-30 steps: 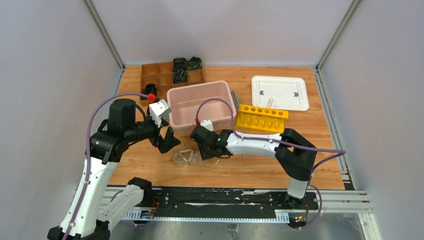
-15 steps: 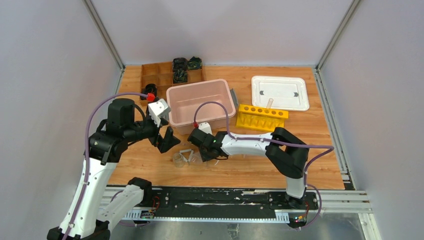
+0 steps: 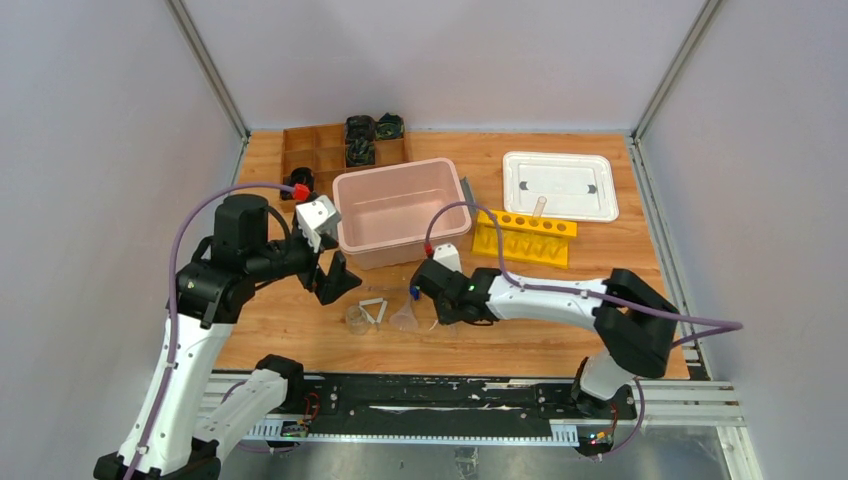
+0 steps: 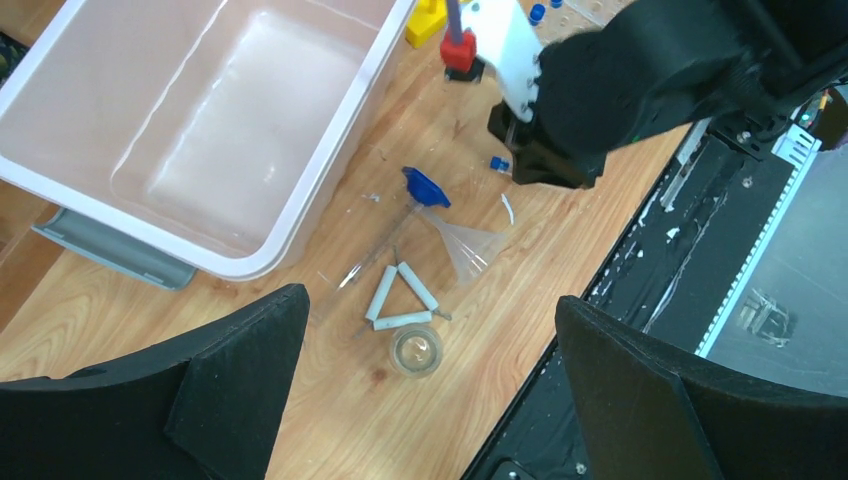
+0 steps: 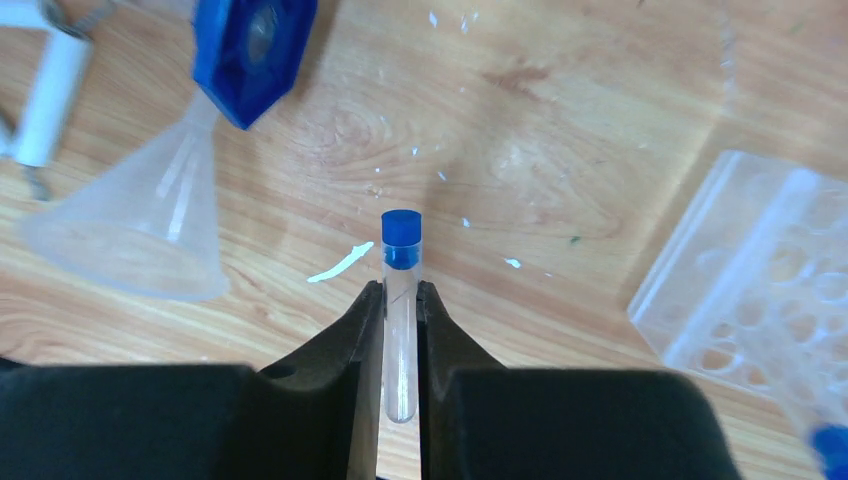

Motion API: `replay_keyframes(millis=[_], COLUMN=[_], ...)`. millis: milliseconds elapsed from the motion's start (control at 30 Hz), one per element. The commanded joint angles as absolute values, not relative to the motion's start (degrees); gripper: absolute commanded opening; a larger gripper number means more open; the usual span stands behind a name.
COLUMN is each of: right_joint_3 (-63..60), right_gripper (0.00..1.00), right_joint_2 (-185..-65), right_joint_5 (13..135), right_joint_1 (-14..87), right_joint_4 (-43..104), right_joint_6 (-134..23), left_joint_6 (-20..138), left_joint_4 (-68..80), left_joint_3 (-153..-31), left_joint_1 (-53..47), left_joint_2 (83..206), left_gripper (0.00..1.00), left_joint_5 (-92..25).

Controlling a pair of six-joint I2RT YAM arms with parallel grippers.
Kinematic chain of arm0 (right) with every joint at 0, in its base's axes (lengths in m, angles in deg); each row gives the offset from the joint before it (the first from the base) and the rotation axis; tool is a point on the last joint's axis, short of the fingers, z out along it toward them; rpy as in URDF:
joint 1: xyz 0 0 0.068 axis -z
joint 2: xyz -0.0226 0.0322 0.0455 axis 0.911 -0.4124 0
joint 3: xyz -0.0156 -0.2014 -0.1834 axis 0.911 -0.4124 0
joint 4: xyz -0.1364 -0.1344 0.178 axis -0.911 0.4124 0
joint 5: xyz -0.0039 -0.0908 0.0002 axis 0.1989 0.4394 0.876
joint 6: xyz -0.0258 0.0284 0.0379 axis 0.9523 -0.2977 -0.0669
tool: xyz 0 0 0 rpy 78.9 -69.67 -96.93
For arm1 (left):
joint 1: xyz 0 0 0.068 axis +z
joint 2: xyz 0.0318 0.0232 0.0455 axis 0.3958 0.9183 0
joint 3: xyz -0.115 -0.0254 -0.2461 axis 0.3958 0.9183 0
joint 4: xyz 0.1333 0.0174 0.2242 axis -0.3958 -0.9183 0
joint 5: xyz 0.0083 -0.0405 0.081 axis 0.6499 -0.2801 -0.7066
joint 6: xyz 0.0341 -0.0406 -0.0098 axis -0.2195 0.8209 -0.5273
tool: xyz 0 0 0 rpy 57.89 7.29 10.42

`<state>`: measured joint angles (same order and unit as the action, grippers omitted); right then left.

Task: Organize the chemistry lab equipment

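1. clamps a tube (image 5: 400, 330) in the right gripper (image 5: 400, 292), fingers pressed on the glass from both sides, blue cap poking past the tips.
2. holds it low over bare wood, just right of the funnel (image 5: 140, 235); cannot tell whether it touches the table (image 3: 520, 345).
3. hangs the left gripper (image 3: 335, 285) with jaws wide apart and nothing between them, above the triangle (image 4: 383, 292) and beaker (image 4: 415, 350).
4. shows the funnel on its side, narrow end just beside the blue tip of the rod (image 4: 425, 187); triangle between rod and beaker, beaker just beside it.
5. packs that cluster between the front wall of the bin (image 3: 395, 250) and the table's near edge, where the black rail (image 3: 430, 395) runs.
6. puts the clear tray (image 5: 760, 290) near the tube's right, its corner angled toward the gripper.
7. leaves the clear tray and blue-capped tubes between the yellow rack (image 3: 522, 240) and the near edge, crossed by the right arm overhead.
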<state>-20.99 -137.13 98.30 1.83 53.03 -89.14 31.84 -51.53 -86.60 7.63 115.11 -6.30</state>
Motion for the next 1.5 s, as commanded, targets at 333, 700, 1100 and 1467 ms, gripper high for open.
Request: replay_keyframes(millis=[333, 700, 1100, 1467], right_joint_3=[-4.6, -1.9, -0.8, 0.4], right_gripper=[0.0, 0.0, 0.0, 0.0], right_joint_2=[-120.6, -119.4, -121.9, -123.9], right_joint_5=[105.6, 114.8, 114.5, 114.0], right_joint_1=[3.1, -3.6, -6.3, -7.1], right_joint_4=[49.6, 26.7, 22.2, 20.9], right_joint_6=[-84.7, -80.5, -80.4, -80.5], left_joint_6=[48.5, 62.7, 64.7, 65.2], left_joint_4=[-41.1, -32.0, -28.7, -27.7], left_joint_3=[-86.8, -85.5, -82.5, -81.2], left_joint_1=[7.5, 7.5, 7.5, 7.5], left_joint_2=[113.8, 115.9, 118.0, 118.9], left_gripper=[0.99, 0.86, 0.59, 0.39], left_joint_5=[-1.2, 2.4, 4.0, 5.4])
